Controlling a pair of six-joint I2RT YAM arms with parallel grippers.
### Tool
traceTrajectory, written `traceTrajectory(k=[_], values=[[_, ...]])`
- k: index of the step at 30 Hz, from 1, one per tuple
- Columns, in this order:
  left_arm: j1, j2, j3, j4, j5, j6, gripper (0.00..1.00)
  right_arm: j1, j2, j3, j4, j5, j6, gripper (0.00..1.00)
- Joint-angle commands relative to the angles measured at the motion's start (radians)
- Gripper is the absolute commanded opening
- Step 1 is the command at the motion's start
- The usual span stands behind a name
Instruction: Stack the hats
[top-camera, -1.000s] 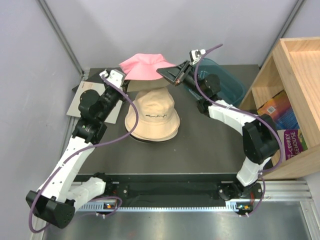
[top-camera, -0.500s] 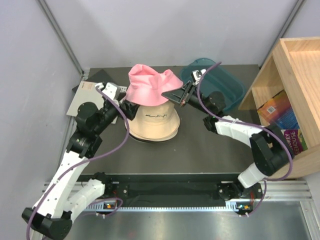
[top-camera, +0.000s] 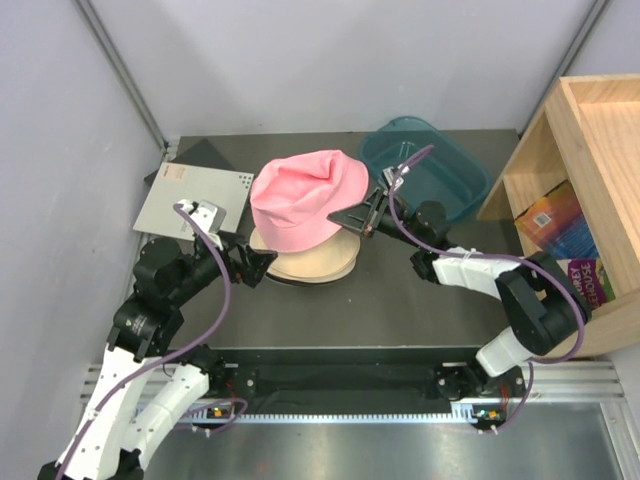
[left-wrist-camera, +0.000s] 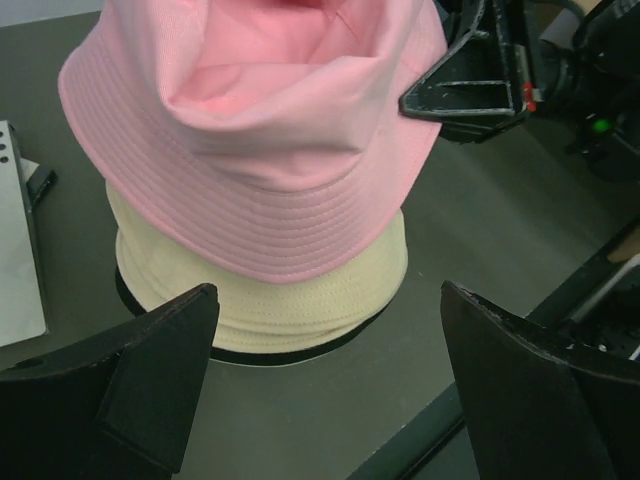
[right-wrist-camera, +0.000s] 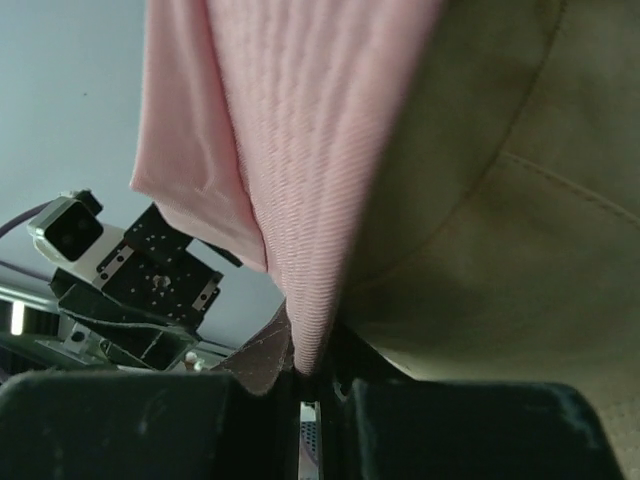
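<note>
Evidently to steady the pink hat (top-camera: 305, 200) as it draped, crown dented, over the beige hats (top-camera: 318, 266) piled on the counter (top-camera: 400, 300), the right fingers (top-camera: 354, 214) were clamped on its brim edge, while the left fingers (top-camera: 257, 260) stood spread wide and empty just beside the pile.

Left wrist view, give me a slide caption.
Pink hat draped over beige hat, right jaws pinching its brim, left jaws open.
</note>
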Motion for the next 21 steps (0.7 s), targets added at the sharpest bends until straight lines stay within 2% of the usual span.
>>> traceTrajectory(k=[1, 7, 10, 14, 16, 19, 20, 21], values=[[0.001, -0.016, 0.062, -0.013, 0.04, -0.076, 0.96, -0.012, 0.017, -0.009, 0.089, -0.011, 0.0, 0.0], [0.001, 0.004, 0.014, 0.11, -0.159, -0.204, 0.98, -0.031, -0.032, -0.069, 0.04, -0.005, -0.044, 0.0], [0.001, 0.064, 0.0, 0.215, -0.217, -0.272, 0.96, -0.05, -0.049, -0.106, 0.035, -0.006, -0.055, 0.0], [0.006, 0.177, 0.003, 0.373, -0.386, -0.282, 0.93, -0.07, -0.051, -0.144, 0.045, -0.011, -0.061, 0.0], [0.018, 0.22, 0.005, 0.433, -0.397, -0.283, 0.88, -0.075, -0.042, -0.149, 0.05, -0.02, -0.064, 0.0], [0.068, 0.271, -0.026, 0.597, -0.353, -0.317, 0.86, -0.09, -0.022, -0.149, 0.053, -0.051, -0.08, 0.0], [0.093, 0.291, -0.029, 0.626, -0.324, -0.333, 0.86, -0.1, -0.016, -0.149, 0.058, -0.057, -0.08, 0.0], [0.122, 0.311, -0.03, 0.68, -0.21, -0.384, 0.86, -0.113, -0.003, -0.149, 0.059, -0.065, -0.083, 0.0]])
